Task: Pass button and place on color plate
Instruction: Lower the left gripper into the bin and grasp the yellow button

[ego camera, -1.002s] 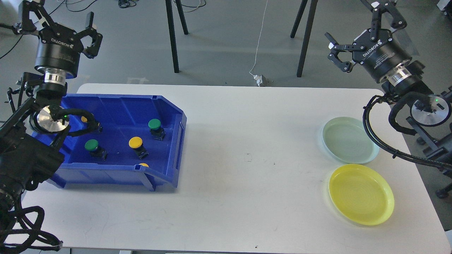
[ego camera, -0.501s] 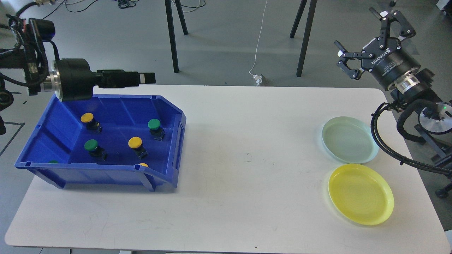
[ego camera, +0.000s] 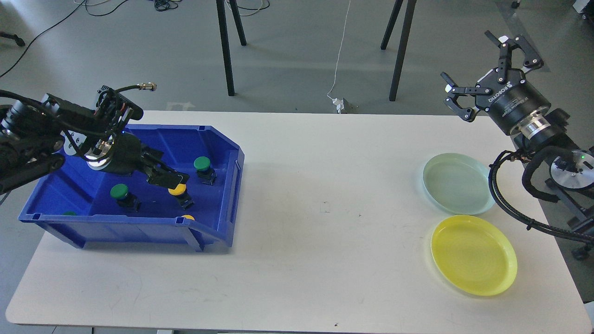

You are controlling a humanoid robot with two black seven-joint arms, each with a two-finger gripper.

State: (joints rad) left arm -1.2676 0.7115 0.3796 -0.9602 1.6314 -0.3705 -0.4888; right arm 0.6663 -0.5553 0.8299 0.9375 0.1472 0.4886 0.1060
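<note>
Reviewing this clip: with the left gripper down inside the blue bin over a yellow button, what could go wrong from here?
1. The left gripper covers part of the yellow button; whether its fingers straddle the cap is unclear, so the grasp might slip or tip it.
2. A green button stands close beside it and could get nudged.
3. The right gripper waits open, off beyond the table's far edge, so the handover needs a long reach before the yellow plate.
</note>
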